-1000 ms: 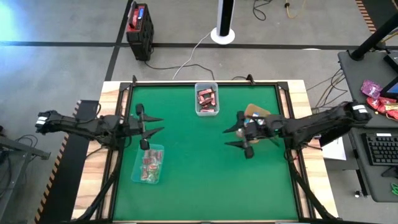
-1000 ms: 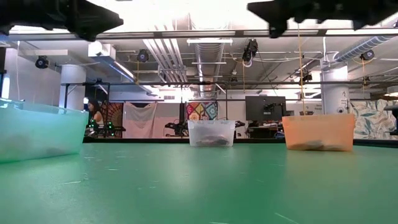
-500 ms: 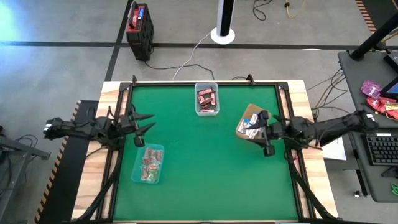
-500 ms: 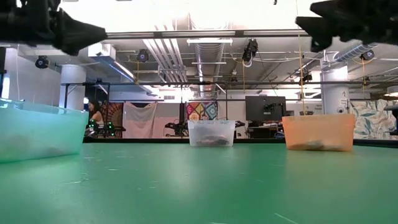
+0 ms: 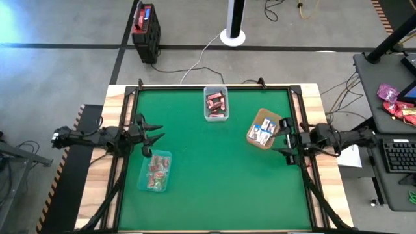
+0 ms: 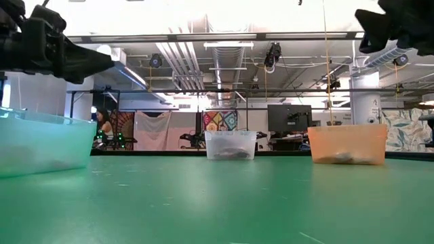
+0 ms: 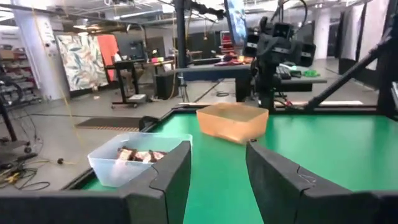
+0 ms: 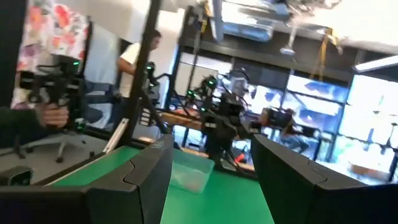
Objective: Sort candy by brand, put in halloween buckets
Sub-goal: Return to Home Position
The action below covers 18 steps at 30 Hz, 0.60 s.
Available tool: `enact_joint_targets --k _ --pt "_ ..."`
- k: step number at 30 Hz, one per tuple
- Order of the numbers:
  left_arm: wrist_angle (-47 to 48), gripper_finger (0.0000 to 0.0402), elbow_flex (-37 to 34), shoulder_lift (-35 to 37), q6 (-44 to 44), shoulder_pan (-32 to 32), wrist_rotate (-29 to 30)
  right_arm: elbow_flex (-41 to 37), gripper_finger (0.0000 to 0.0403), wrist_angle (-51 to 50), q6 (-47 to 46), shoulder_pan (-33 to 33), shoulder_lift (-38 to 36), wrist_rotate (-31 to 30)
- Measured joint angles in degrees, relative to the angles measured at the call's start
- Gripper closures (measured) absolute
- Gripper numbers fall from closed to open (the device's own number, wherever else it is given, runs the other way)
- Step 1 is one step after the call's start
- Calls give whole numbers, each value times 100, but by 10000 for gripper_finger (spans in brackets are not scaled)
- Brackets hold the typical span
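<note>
I have both arms out at the sides of the worktop, a flat green mat framed in pale wood. My left tool hangs over the mat's left edge with its dark, tapered fingers apart. It is just beside one short end of the teal tub, a translucent rectangle holding the red-and-green candy.

My right tool hangs over the right edge, its fingers also spread, just beside the brown tray. The tray has rounded corners and carries the blue-and-white candy.

The clear tub sits near the far edge, thin-walled and square-cornered, with the dark red candy heaped inside.

A wide, smooth stretch of green lies between the three containers, which stand well apart. Both tools sit high above the mat in the low view.
</note>
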<state>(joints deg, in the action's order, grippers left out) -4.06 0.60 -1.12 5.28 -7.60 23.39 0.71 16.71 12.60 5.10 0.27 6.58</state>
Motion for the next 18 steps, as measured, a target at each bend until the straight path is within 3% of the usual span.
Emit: enact_joint_targets --k 3,18 --pt "-14 263 0 -11 -31 5 146 -2 193 -68 27 0 -15 242" --pt "3 263 81 -165 -5 5 263 -4 193 -179 -15 0 185 241"
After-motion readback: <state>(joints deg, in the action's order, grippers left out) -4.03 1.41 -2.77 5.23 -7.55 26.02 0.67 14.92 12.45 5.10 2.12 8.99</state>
